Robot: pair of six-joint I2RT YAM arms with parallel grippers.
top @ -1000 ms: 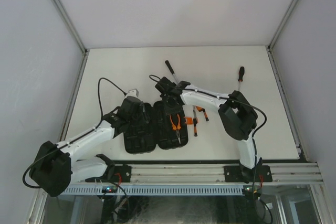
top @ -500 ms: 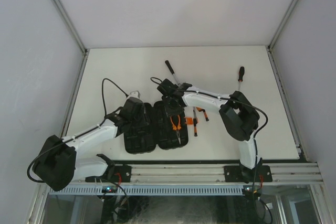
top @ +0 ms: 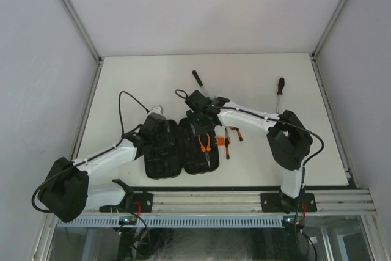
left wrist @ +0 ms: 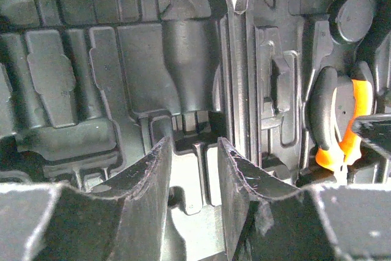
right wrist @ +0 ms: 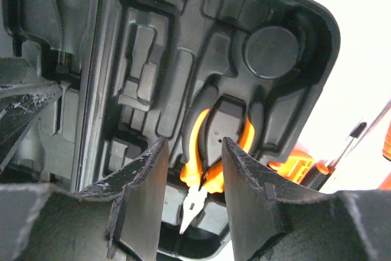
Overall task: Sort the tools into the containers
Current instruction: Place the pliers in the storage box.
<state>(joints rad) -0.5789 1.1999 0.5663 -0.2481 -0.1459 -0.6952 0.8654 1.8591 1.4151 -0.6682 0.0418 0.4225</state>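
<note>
While the tool case [top: 183, 145] is lying opened flat on the table [top: 134, 77], both moulded halves facing up, every other item is lying in it, beside it or apart from it. The left gripper [top: 157, 128] is hovering over the case's left half, close to the hinge; in its wrist view the left gripper [left wrist: 194, 145] is showing its jaws standing partly apart with only empty moulded slots of the case [left wrist: 122, 59] between them, gripping nothing. The right gripper [top: 198, 103] is hanging over the far end of the case's right half; its wrist view is showing the right gripper [right wrist: 194, 148] with jaws likewise partly apart and nothing in them. The orange-handled pliers [top: 206, 145] are sitting in their slot in the case's right half, nose toward the near end, and are appearing in the right wrist view [right wrist: 211, 181] below the gap between the fingers, untouched. The slim screwdrivers [top: 227, 139] are lying on the table just beside the case's right edge. A black-handled hammer [top: 198, 79] is lying beyond the case's far end, its head partly hidden by the right gripper. The longer black-handled screwdriver [top: 280, 87] is resting well apart from the case, to its far right.
</note>
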